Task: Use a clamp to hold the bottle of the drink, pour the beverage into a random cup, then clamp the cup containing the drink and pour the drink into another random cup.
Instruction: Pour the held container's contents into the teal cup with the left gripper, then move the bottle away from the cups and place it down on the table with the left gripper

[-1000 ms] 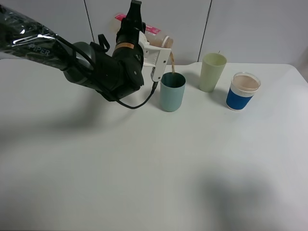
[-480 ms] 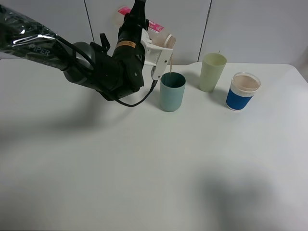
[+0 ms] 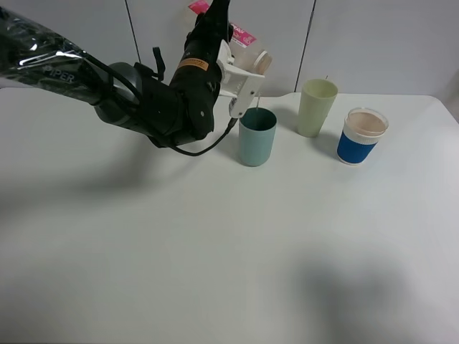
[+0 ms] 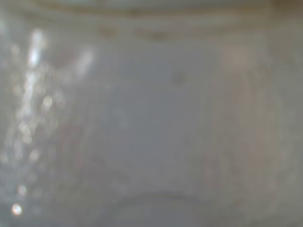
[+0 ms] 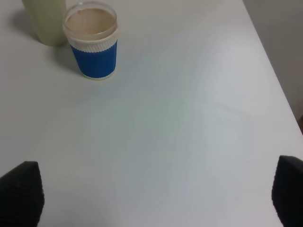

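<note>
In the exterior high view my left gripper (image 3: 242,72) is shut on the bottle (image 3: 247,44), which is tilted with its mouth to the right, just above the teal cup containing the drink (image 3: 257,136). A thin brown thread of beverage (image 3: 256,106) hangs from the mouth toward that cup. The left wrist view is filled by the blurred translucent bottle wall (image 4: 151,118). The blue-banded cup (image 3: 362,135) (image 5: 91,40) stands at the right, brownish inside. My right gripper (image 5: 154,198) is open above bare table, nearer than that cup; only its dark fingertips (image 5: 19,191) show.
A pale yellow-green cup (image 3: 316,107) (image 5: 45,19) stands between the teal and blue-banded cups. The white table (image 3: 215,251) stretches bare toward the front. Its right edge (image 5: 272,66) runs close to the right gripper. A grey panelled wall (image 3: 358,43) rises behind the cups.
The left gripper has tipped the bottle more steeply, raising its base while its mouth stays above the teal cup's rim. The poured stream has thinned to a thread. The cups have not moved.
</note>
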You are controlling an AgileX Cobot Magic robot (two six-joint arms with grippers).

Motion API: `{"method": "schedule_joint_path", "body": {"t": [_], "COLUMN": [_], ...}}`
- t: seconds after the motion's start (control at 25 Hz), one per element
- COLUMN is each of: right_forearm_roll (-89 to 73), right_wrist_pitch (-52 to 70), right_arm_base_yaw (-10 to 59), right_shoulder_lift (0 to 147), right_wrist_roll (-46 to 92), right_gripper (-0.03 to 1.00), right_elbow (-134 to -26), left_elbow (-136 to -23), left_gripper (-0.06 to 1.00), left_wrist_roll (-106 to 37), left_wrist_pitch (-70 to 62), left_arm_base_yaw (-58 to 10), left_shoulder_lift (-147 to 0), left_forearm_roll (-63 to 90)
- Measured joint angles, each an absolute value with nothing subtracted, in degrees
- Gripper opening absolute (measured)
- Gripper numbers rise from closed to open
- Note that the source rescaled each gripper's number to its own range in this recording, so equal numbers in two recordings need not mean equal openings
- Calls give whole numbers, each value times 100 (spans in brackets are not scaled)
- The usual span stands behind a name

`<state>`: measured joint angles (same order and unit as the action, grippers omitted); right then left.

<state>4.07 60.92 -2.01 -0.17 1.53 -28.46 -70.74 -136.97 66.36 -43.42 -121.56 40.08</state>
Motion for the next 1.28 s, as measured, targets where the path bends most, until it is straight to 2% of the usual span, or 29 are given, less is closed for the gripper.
{"method": "schedule_joint_path", "body": {"t": [0.6,1.04,1.28], "right_forearm_roll": [407,407,407], "right_wrist_pitch": [6092,6092,6092], "right_arm_base_yaw": [-201,-201,-201], "right_shoulder_lift": [-17,-17,-17], "right_wrist_roll": [153,153,153], "right_gripper": [88,88,88], "right_elbow": [-2846,-2846,-2846], "left_elbow": [-7074,-7036,-6477], "left_gripper": [4,4,4], "left_wrist_roll": [-13591,-12135,-11416], "left_wrist_pitch": [6678,4776,3827], "left_arm_base_yaw": [-4342,-4342,-4241], "left_shoulder_lift": [-12156,-11715,-11050], "left_forearm_roll": [3819,5284,5412]}}
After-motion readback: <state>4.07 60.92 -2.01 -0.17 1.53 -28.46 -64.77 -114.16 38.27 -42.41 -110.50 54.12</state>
